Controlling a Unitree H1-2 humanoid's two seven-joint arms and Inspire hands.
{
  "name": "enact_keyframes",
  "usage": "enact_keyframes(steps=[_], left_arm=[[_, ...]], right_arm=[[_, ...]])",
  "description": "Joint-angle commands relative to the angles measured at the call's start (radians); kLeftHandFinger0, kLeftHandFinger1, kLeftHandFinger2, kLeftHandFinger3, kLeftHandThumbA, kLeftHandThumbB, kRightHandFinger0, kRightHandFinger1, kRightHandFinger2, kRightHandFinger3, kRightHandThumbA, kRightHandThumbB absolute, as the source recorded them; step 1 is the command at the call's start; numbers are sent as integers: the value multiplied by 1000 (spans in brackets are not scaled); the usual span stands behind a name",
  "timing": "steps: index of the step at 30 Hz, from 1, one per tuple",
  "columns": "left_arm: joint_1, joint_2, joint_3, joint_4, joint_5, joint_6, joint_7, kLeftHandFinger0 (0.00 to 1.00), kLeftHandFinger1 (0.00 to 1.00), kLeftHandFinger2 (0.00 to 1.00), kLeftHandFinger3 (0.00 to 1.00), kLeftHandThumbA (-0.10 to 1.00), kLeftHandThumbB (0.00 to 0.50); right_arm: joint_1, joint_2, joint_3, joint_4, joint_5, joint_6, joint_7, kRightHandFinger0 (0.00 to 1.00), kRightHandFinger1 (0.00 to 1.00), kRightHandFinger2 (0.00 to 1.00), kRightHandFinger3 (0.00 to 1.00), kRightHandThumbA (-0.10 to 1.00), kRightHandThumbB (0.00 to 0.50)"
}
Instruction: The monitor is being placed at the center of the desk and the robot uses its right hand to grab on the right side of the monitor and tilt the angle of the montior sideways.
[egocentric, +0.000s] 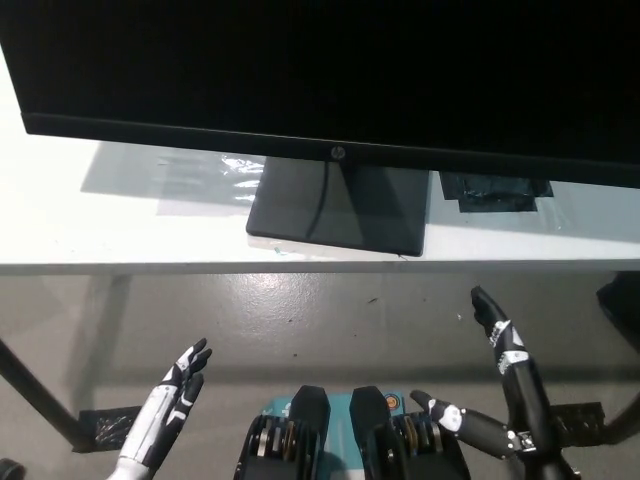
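Observation:
A black monitor (330, 70) with a dark screen fills the top of the head view, standing on its square black base (340, 205) on the white desk (120, 230). My black right hand (495, 385) is low at the bottom right, below the desk's front edge, open with fingers together and thumb apart, well short of the monitor's right side. Resting at the bottom left is my white left hand (170, 400), open, also below the desk edge. Neither hand touches anything.
A dark patch of black tape or a cutout (495, 192) lies on the desk right of the base. Clear plastic film (235, 168) lies left of the base. A desk leg (35, 395) slants at the lower left over grey floor.

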Motion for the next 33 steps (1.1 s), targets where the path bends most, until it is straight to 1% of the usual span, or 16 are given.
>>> enact_keyframes(steps=[1,2,3,4,5,6,8,10,12,13,14,19,21,25,33], left_arm=[[-11,19,-2,-18,-1,-70,11,1000,1000,1000,1000,1000,337],[-10,21,-5,-24,-3,-70,10,1000,1000,1000,1000,1000,361],[-8,20,-4,-29,-6,-70,10,1000,1000,1000,1000,1000,361],[-8,20,-4,-30,-7,-70,10,1000,1000,1000,1000,1000,360],[-8,20,-4,-30,-7,-70,9,1000,1000,1000,1000,1000,360],[-4,21,-4,-35,-4,-70,15,1000,1000,1000,1000,1000,360],[-3,22,-5,-39,-1,-70,18,1000,1000,1000,1000,1000,360],[0,19,-4,-39,-6,-70,14,1000,1000,1000,1000,1000,361],[0,19,-4,-39,-6,-70,14,1000,1000,1000,1000,1000,362],[-1,21,-5,-38,-1,-70,18,1000,1000,1000,1000,1000,371],[-4,24,-6,-37,5,-70,21,1000,1000,1000,1000,1000,374],[-7,25,-6,-36,7,-70,22,1000,1000,1000,1000,1000,368],[-4,23,-5,-38,-4,-70,14,1000,1000,1000,1000,1000,346],[3,19,-6,-38,-2,-70,15,1000,1000,1000,1000,1000,351],[1,21,-8,-33,7,-70,19,1000,1000,1000,1000,1000,365]], right_arm=[[16,29,-48,-117,217,-83,160,1000,1000,1000,1000,1000,398],[5,18,-36,-165,332,-83,163,1000,1000,1000,1000,1000,396],[-3,15,-32,-197,451,-66,168,1000,1000,1000,1000,1000,412],[-5,23,-40,-217,554,-23,184,1000,1000,1000,1000,1000,411],[-5,25,-42,-219,567,-17,187,1000,1000,1000,1000,1000,411],[-18,44,-76,-250,808,101,215,1000,1000,1000,1000,1000,416],[-38,62,-115,-257,1003,194,242,1000,1000,1000,1000,1000,395],[-55,77,-148,-247,1108,250,253,1000,1000,1000,1000,1000,378],[-55,78,-150,-247,1112,254,256,1000,1000,1000,1000,1000,379],[-72,89,-172,-227,1152,281,259,1000,1000,1000,1000,1000,372],[-103,105,-207,-193,1216,324,260,1000,1000,1000,1000,1000,378],[-118,110,-227,-178,1235,353,252,1000,1000,1000,1000,1000,382],[-165,114,-269,-130,1284,398,249,1000,1000,1000,1000,1000,384],[-206,123,-307,-99,1312,429,253,1000,1000,1000,1000,1000,379],[-300,138,-388,2,1325,475,272,1000,1000,1000,1000,1000,391]])
